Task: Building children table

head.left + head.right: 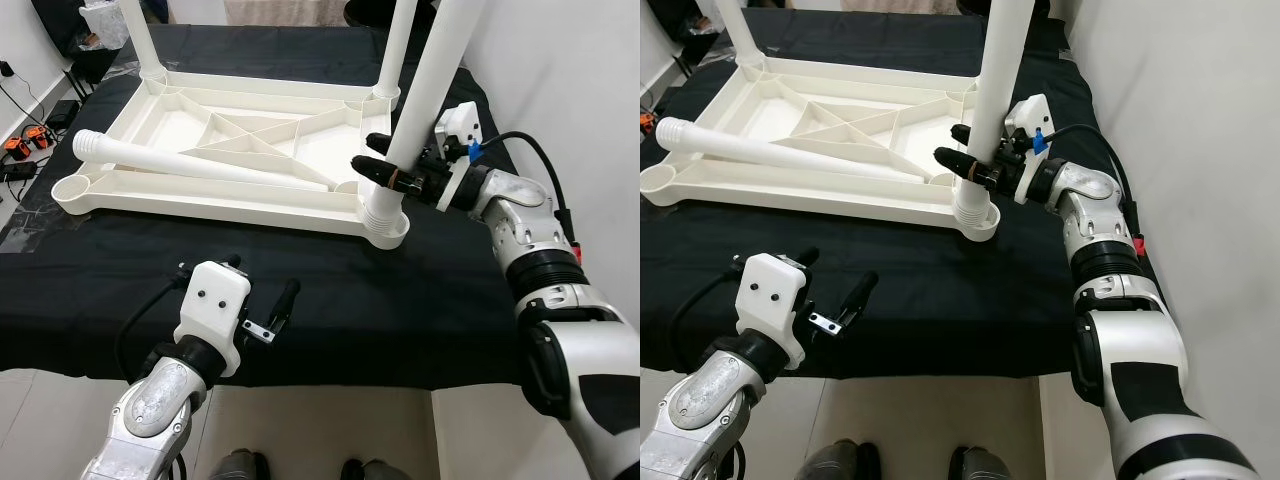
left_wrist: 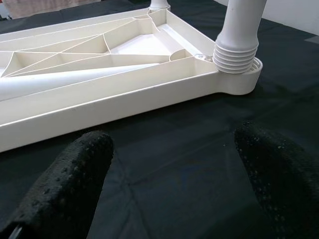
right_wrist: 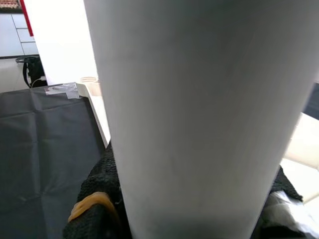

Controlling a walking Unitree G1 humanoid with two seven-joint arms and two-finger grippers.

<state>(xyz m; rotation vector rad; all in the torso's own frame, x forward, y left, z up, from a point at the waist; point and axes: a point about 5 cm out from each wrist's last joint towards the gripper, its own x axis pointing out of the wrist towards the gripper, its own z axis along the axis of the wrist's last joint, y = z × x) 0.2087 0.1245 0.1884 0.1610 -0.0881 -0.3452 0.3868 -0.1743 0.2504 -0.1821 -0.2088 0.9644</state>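
a room in a home, used here as a makeshift assembly spot: a low surface draped in a black cloth [image 1: 330, 290] stands against a plain white wall [image 1: 560, 60] over pale floor tiles [image 1: 330, 430]. on the floor at the robot's left lie black cables [image 1: 20, 100], orange-and-black gadgets [image 1: 25, 142] and dark bags [image 1: 70, 40], and the right wrist view shows white cabinet fronts [image 3: 12, 35].
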